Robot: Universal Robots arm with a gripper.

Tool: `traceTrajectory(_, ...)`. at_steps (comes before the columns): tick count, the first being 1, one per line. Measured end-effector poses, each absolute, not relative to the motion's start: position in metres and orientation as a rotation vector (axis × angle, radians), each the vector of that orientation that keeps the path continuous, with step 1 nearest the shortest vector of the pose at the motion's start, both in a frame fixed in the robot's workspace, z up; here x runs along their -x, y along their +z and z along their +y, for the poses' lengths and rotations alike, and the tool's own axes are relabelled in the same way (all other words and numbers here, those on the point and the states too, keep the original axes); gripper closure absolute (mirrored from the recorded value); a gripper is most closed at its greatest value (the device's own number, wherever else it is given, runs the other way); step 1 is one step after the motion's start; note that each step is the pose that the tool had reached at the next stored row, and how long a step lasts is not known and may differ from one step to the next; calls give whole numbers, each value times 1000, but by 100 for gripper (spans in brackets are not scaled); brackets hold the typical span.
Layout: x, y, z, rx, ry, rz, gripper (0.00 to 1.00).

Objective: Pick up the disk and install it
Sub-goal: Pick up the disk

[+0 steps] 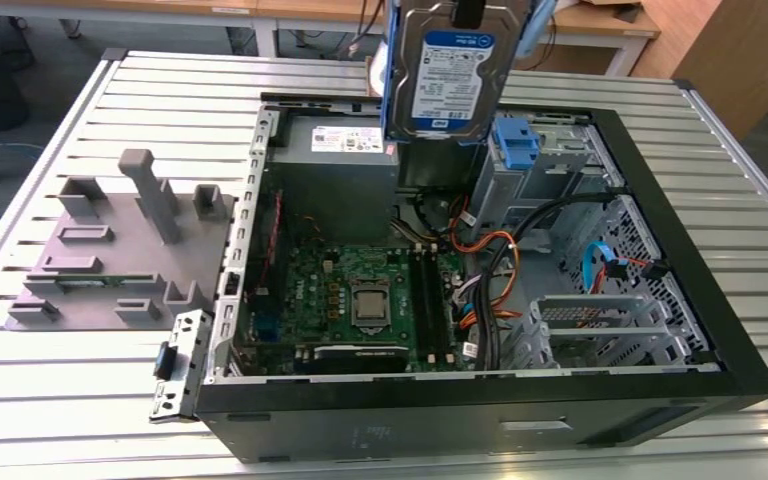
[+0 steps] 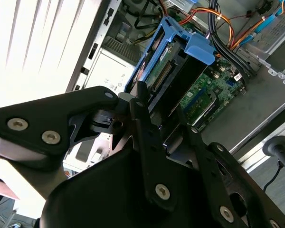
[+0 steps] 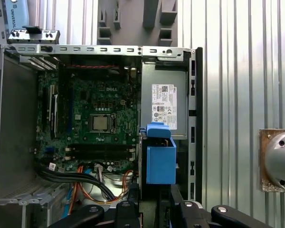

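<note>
Disk held upright over the open computer case.

I have the gripper (image 2: 160, 102) clamped on the disk (image 1: 448, 75), with a finger (image 2: 145, 123) on either side of its blue carrier. In the exterior view the disk hangs upright, label toward the camera, above the computer case (image 1: 738, 350), between the power supply (image 1: 337, 140) and the blue latch (image 1: 518, 148) on the drive cage. In the first wrist view the carrier sits just beside the power supply's sticker, and the motherboard (image 3: 95, 118) lies exposed.
</note>
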State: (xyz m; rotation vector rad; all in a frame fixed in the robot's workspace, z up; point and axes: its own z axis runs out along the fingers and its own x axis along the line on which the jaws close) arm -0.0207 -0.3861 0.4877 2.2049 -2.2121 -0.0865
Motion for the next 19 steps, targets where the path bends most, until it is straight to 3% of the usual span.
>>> traceTrajectory(19,21,488,-395,-2205,-87,-2212,65)
